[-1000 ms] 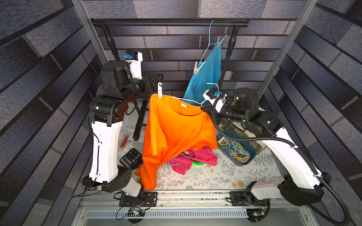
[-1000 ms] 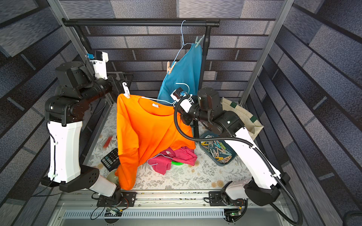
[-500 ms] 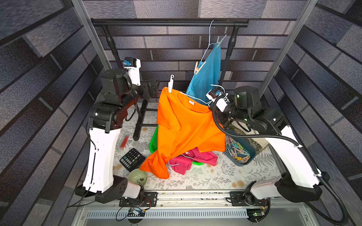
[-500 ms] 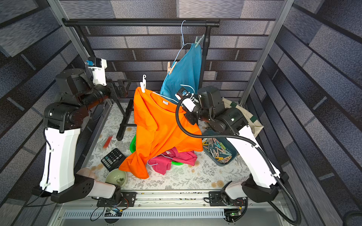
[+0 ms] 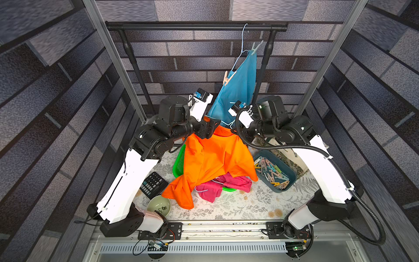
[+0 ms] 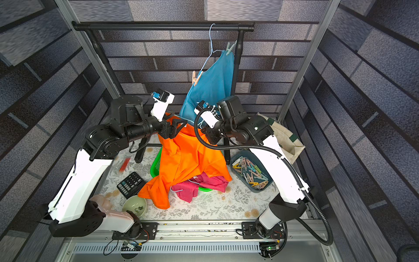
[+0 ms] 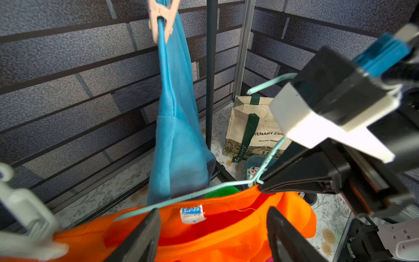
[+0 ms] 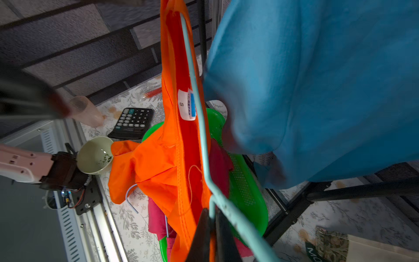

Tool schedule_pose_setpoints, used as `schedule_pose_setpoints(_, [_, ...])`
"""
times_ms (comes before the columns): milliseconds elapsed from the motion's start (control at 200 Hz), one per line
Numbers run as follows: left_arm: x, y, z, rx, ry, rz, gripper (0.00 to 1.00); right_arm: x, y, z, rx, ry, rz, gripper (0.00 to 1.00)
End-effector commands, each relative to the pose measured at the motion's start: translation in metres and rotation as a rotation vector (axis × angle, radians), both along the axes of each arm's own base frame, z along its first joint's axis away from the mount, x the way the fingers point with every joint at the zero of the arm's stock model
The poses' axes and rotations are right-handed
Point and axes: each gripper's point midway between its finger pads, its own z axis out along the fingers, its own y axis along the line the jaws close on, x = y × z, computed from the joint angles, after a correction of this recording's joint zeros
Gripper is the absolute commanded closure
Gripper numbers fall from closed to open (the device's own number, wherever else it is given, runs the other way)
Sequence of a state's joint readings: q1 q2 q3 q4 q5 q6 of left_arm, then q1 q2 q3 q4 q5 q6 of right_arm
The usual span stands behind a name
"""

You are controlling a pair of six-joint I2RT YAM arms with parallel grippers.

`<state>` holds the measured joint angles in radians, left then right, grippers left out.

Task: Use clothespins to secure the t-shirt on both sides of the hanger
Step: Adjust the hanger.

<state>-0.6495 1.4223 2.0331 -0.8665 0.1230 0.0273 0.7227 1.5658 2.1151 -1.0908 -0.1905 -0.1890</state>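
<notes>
Two grippers: right gripper (image 8: 212, 219) pinches hanger (image 8: 205, 158), left gripper (image 7: 210, 231) gapes

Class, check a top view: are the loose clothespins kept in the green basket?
No, the clothespins lie in the dark blue bin, apart from the green basket.

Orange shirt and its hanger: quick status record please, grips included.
shirt: orange, draped on the hanger, lower end on the table
hanger: off the rail, held up by the right gripper
right gripper: shut on the hanger
left gripper: open, jaws either side of the collar
clothespins: loose in the tray, none in a gripper
</notes>
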Motion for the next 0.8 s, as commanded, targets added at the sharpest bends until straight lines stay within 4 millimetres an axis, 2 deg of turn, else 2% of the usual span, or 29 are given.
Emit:
schedule_pose_setpoints(0, [0.000,-0.013,0.000,-0.020,-0.001,-0.054,0.27,-0.033,0.010,0.038,0.195,0.034,0.096,1.00])
schedule_pose_setpoints(180, [-0.002,-0.028,0.001,-0.070,0.021,-0.116,0.30,-0.046,0.018,0.042,0.273,0.096,0.145,1.00])
schedule_pose_setpoints(311, [-0.006,-0.037,0.001,-0.070,0.015,-0.148,0.39,-0.044,0.027,0.039,0.304,0.158,0.153,1.00])
schedule_pose_setpoints(446, [-0.012,-0.045,-0.007,-0.045,0.016,-0.176,0.41,-0.040,0.034,0.038,0.318,0.203,0.142,1.00])
schedule_pose_setpoints(576, [-0.007,-0.035,-0.008,-0.036,0.000,-0.119,0.38,-0.038,0.035,0.035,0.318,0.226,0.129,1.00])
schedule_pose_setpoints(656, [-0.005,-0.023,0.000,-0.064,-0.034,-0.077,0.29,-0.037,0.034,0.033,0.311,0.230,0.115,1.00])
schedule_pose_setpoints(797, [-0.010,-0.014,0.006,-0.100,-0.058,-0.079,0.29,-0.039,0.033,0.033,0.318,0.242,0.118,1.00])
